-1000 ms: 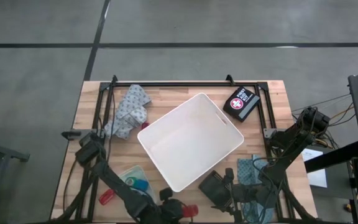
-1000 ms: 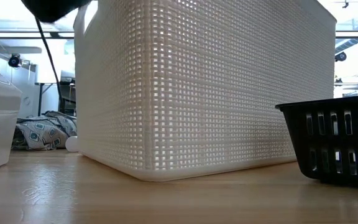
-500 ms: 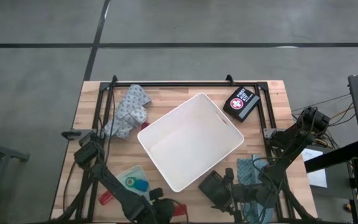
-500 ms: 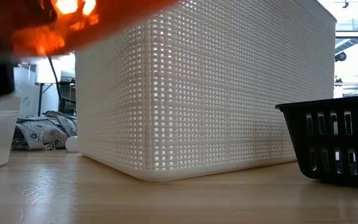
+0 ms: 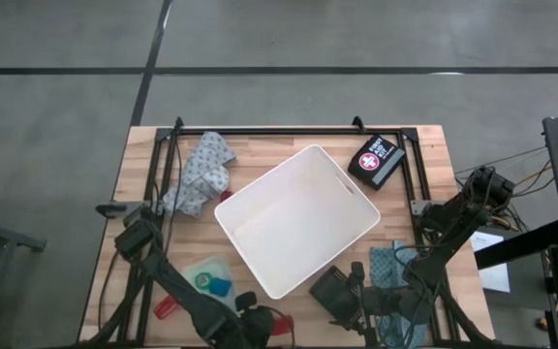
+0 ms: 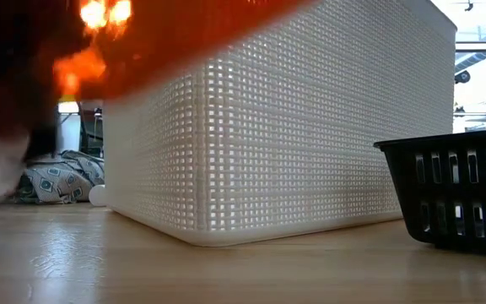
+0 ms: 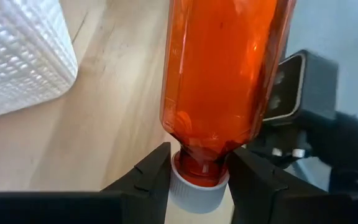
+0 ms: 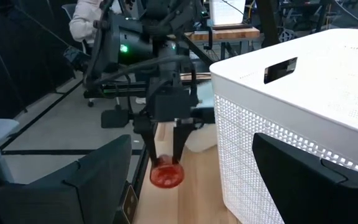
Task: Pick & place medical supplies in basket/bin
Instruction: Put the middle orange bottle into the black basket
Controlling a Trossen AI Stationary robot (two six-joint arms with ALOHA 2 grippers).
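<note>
The orange translucent pill bottle (image 7: 225, 68) has a white cap (image 7: 197, 190). My left gripper (image 7: 199, 163) is shut on it near the table's near edge (image 5: 260, 318), and it also shows in the right wrist view (image 8: 165, 146). The bottle fills the top of the low view as an orange blur (image 6: 167, 38). The large white bin (image 5: 298, 218) stands on the table's middle and is empty. My right gripper (image 8: 194, 155) waits open at the near right, facing the left gripper and touching nothing. My left gripper pinches the bottle at its neck (image 7: 199, 163), just above the white cap, between its two fingers (image 7: 148, 174). The fingers come from above, pointing down, across the bottle. The bottle lies about level, its base end (image 8: 166, 175) toward the table's right, lifted clear of the table.
A dark first-aid case (image 5: 376, 160) lies by the far right corner and a patterned cloth (image 5: 200, 174) at the far left. A translucent tray with teal items (image 5: 206, 276) and a red item (image 5: 166, 308) sit near left. A black slotted basket (image 6: 454, 194) stands near right.
My left gripper, shut on the orange bottle, has carried it a little toward the table's left along the near edge. In the low view the bottle has come in from the top left and now covers much more of the picture.
</note>
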